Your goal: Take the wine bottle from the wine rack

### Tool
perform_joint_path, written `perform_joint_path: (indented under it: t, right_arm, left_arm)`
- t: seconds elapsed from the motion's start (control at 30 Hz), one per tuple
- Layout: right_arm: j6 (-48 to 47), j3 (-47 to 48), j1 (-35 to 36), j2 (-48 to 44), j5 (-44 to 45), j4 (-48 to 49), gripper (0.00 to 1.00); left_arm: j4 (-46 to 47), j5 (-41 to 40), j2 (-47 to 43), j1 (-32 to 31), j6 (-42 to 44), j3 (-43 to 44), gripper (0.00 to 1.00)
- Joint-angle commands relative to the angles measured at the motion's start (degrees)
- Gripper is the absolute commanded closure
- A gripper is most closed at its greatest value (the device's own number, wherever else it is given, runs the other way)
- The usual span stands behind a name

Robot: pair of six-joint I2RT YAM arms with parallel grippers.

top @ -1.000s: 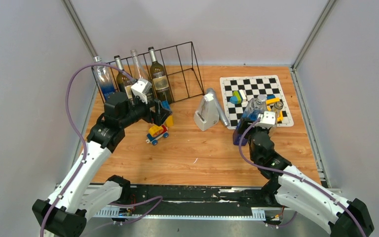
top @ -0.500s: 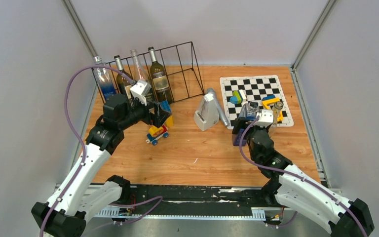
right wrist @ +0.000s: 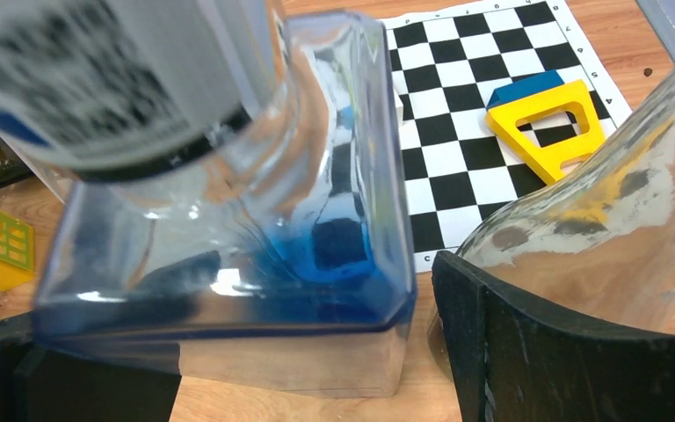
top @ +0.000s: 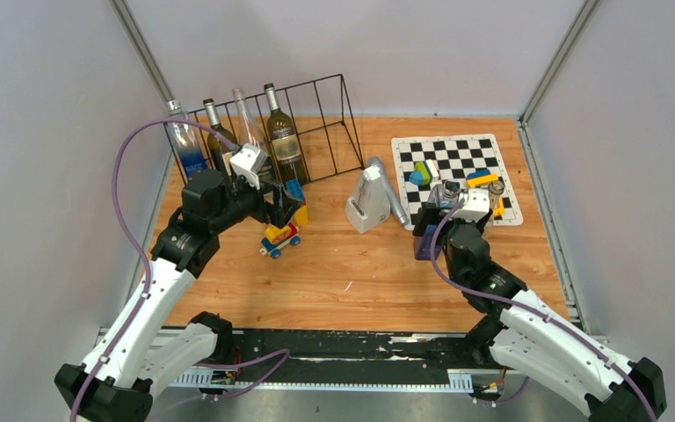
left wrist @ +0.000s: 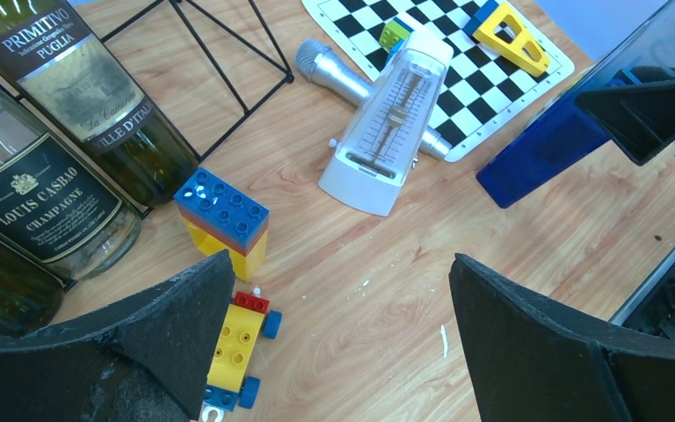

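Compared against a second ago. Found the right hand (right wrist: 224, 343) raised slightly and shifted only a little. Found the blue-tinted bottle (top: 424, 240) brought from a leaning pose to a low stand, seemingly resting on the counter (top: 352, 272), well apart from the wine rack (top: 321, 114), off its right end. Found the fingers (right wrist: 510, 352) flanking that bottle closely on both sides; no longer pinching, already opened wide. Noted a second clear bottle (right wrist: 598, 202) just beside it, on the side away from the rack.

Found the left hand (top: 283, 207) almost unmoved. Seen hovering just in front of the rack's left half, over the toy bricks (top: 295, 195), spread wide with nothing between the fingers.

Found the wine bottle (top: 283, 141), green glass with a Primitivo label, standing upright in the rack, fourth from its left end. Noted three other bottles (top: 220, 145) in the slots to its left. No contact with either hand.

Judged the change confined to the right side and to a bottle already clear of the rack; no progress on the wine bottle itself. Judged the extraction step not yet begun. Expected need: left hand brought to the neck or shoulder of the glass, closed around it, then lifted straight up past the wire dividers. Flagged risk: close neighbours in the adjacent slots, liable to be knocked by a wide-spread hand.
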Motion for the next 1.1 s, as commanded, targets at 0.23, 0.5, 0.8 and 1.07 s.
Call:
perform_joint_path:
  t: [0.23, 0.5, 0.8, 1.07]
  right_arm:
    - [-2.0, 10.8, -0.1, -0.4, -2.2, -4.5, 0.00]
    - [-5.7, 17.9, -0.1, 1.6, -1.5, -5.8, 0.00]
    - [-13.6, 29.6, -0.1, 7.8, -0.7, -6.4, 0.00]
    - [-18.2, 43.2, -0.1, 16.8, -3.2, -8.8, 0.00]
  left_arm:
    - [-3.7, -4.6, -3.9, -0.1, 1.4, -0.4, 0.00]
    - [-7.8, -10.5, -6.8, -0.1, 1.1, -0.3, 0.00]
    - [-13.9, -17.6, -9.9, -0.1, 0.9, 1.7, 0.00]
    - [-17.6, -26.5, -14.8, -0.1, -0.1, 1.4, 0.00]
